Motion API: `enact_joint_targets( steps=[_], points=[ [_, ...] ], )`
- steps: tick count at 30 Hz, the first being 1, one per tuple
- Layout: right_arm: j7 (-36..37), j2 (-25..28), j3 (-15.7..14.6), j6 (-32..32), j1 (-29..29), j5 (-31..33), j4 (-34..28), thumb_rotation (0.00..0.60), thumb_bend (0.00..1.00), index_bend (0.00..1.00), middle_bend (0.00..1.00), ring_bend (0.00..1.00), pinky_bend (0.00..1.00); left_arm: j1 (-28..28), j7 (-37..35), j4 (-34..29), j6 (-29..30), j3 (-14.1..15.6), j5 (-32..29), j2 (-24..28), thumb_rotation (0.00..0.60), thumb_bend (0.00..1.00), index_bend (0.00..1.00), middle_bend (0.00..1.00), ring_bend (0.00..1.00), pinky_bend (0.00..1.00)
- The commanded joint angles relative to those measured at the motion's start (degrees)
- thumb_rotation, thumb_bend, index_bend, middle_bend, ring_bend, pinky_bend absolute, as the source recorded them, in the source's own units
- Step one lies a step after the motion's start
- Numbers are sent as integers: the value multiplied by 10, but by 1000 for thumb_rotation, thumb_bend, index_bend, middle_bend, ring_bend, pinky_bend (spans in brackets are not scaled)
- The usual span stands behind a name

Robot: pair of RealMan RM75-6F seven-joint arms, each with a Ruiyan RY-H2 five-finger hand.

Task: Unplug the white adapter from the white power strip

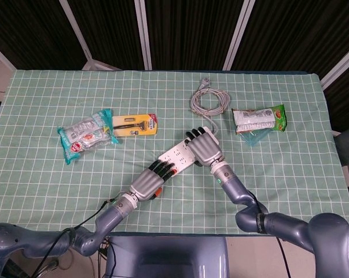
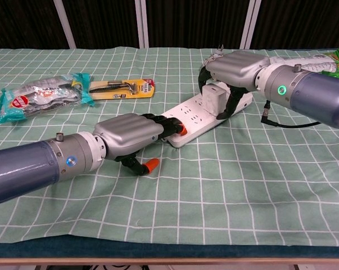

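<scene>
The white power strip lies slantwise at mid-table. My left hand holds its near end, dark fingers curled over the top and thumb on the cloth beside it. My right hand grips the white adapter from above at the strip's far end. The adapter sits slightly raised over the strip. Its prongs are hidden, and the head view hides the adapter under the hand.
A coiled grey cable with a plug lies behind the strip. Snack packets sit at the right. On the left are a razor pack and a teal-edged packet.
</scene>
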Motion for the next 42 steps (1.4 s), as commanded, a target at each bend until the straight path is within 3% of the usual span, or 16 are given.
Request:
enact_joint_targets(
  steps=[1,12,19,28,36,39,42],
  points=[
    [-10,12,4,11,-2,0,-19,600,601,572,246,213,218,0,1,-2,1,-1,-2,1,600,495,151,67,16,124],
    [-55,55,12,45,-9,8,-92,600,602,572,247,213,217,3,2,-15,14,-8,-7,7,600,494,151,67,16,124],
    [-84,91,15,81,-25,10,-148,600,602,568,247,213,217,9,-8,-48,59,-41,2,31,600,438,150,64,17,124],
    [-130,144,2,127,-65,41,-212,600,604,378,226,181,199,41,-44,-142,143,-91,25,122,600,334,150,66,16,122],
    [-189,169,-32,156,-110,114,-244,600,482,30,69,34,76,106,-64,-228,213,-60,74,226,600,287,148,64,16,121],
    [-198,172,-40,172,-127,139,-255,600,411,0,29,3,51,139,-82,-252,242,-41,90,265,600,280,147,64,16,121],
    [-192,177,-47,190,-142,139,-267,600,407,0,15,0,42,168,-100,-264,269,-24,107,295,600,273,147,63,16,121]
  ],
)
